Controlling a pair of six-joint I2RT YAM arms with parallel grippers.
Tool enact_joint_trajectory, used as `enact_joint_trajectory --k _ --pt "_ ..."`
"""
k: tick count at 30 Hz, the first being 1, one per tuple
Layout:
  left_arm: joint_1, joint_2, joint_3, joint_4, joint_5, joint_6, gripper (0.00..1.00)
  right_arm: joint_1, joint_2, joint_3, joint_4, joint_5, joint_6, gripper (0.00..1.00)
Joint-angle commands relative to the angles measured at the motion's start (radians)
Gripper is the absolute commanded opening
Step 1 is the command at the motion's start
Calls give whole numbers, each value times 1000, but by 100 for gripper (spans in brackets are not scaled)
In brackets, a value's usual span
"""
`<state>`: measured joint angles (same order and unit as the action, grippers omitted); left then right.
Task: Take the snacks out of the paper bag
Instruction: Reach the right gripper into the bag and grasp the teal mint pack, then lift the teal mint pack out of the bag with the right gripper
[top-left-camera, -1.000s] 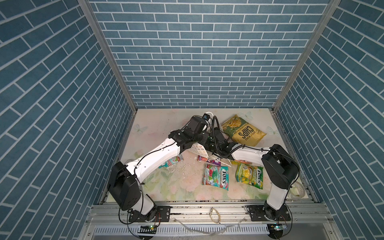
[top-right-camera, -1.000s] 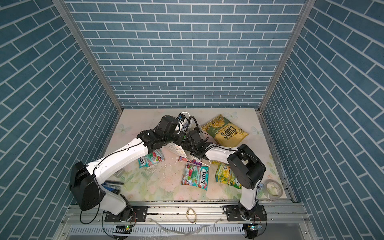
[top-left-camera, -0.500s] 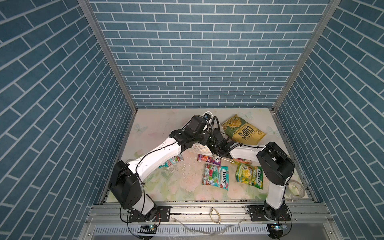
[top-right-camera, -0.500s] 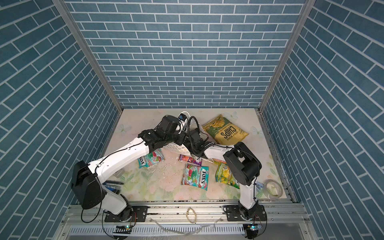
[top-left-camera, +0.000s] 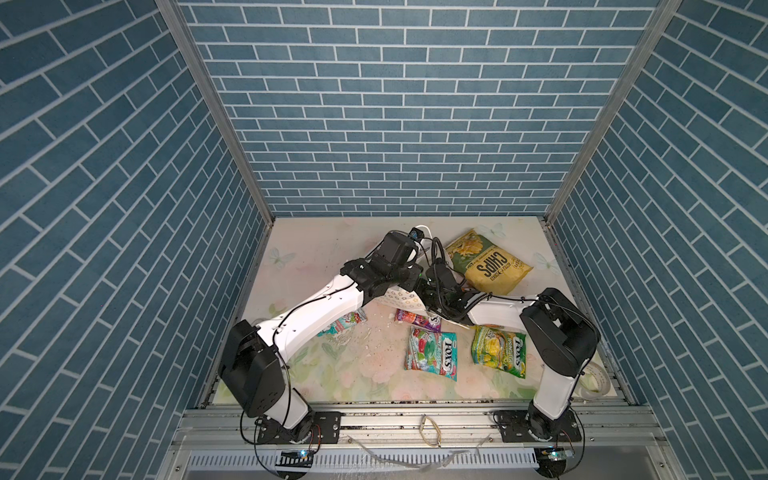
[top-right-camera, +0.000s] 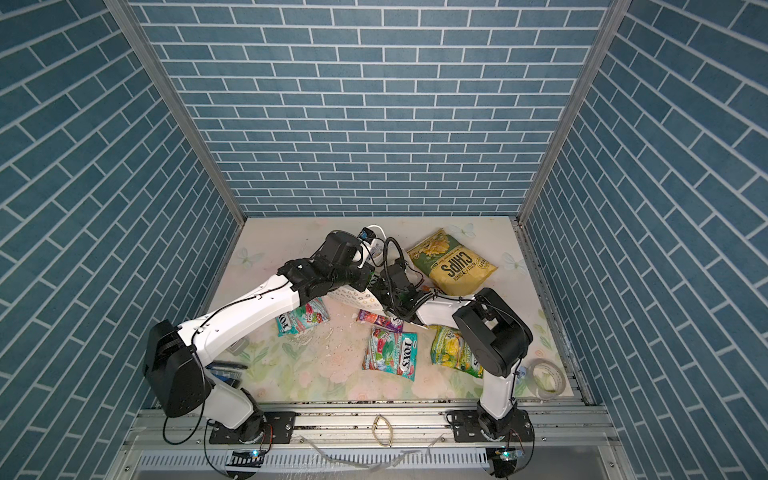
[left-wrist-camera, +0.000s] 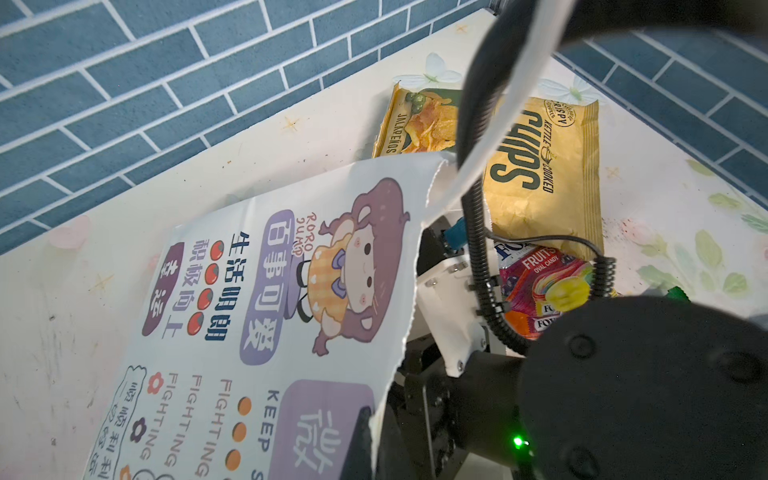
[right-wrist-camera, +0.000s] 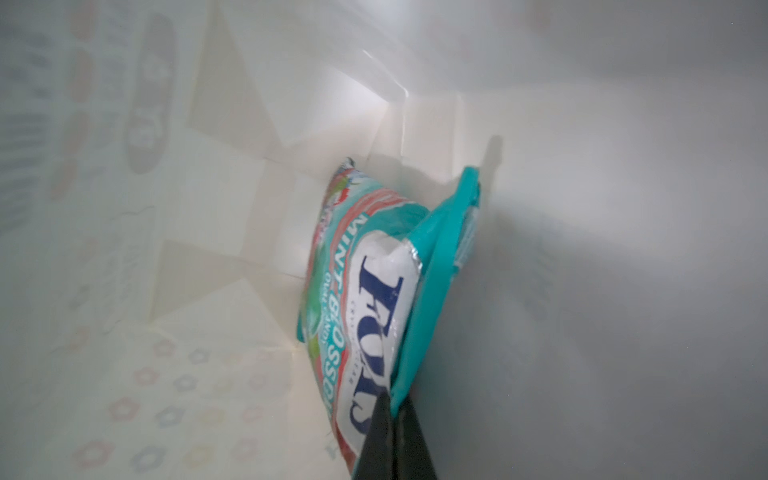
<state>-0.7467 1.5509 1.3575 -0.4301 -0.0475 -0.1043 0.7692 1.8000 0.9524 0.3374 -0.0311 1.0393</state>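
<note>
Top views: the paper bag (top-left-camera: 401, 297) is sitting mid-table, mostly buried under both arms, so neither claw is showing. The chips bag (top-left-camera: 486, 266) is lying out just beside it.

Left wrist: the left claw (left-wrist-camera: 368, 436) is pinching shut on the paper bag's ragged edge, mostly cut off.

Right wrist: inside the paper bag, the right claw (right-wrist-camera: 392, 419) is clamping tight on a blurry teal mint pouch (right-wrist-camera: 365, 299).

Both top views: diffuse overhead light, soft shadows on the table (top-left-camera: 357, 374), wall lines splaying toward the edges. Left wrist view: paper bag (left-wrist-camera: 266, 291) print sharp, foreground cable (left-wrist-camera: 471, 232) dark and blurred. Right wrist view: hazy, low contrast; glare on the teal pouch (right-wrist-camera: 365, 299)
</note>
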Motion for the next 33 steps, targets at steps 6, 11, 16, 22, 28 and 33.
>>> enact_joint_trajectory --k 6,11,16,22,28,33 --pt "-2 -6 -13 -6 -53 30 0 -13 -138 -42 72 -19 -64 0" --pt "-2 -15 -33 14 -65 40 0 -13 -176 -58 68 -26 -73 0" --pt "-2 -27 -37 14 -65 50 0 -14 -208 -73 48 -15 -89 0" --pt "-2 -40 -36 8 -51 60 0 -13 -271 -92 20 -11 -132 0" --pt "4 -40 -31 3 -1 67 0 -14 -358 -115 -26 5 -188 0" --pt "7 -45 -29 -9 20 82 0 -13 -458 -150 -21 -13 -250 0"
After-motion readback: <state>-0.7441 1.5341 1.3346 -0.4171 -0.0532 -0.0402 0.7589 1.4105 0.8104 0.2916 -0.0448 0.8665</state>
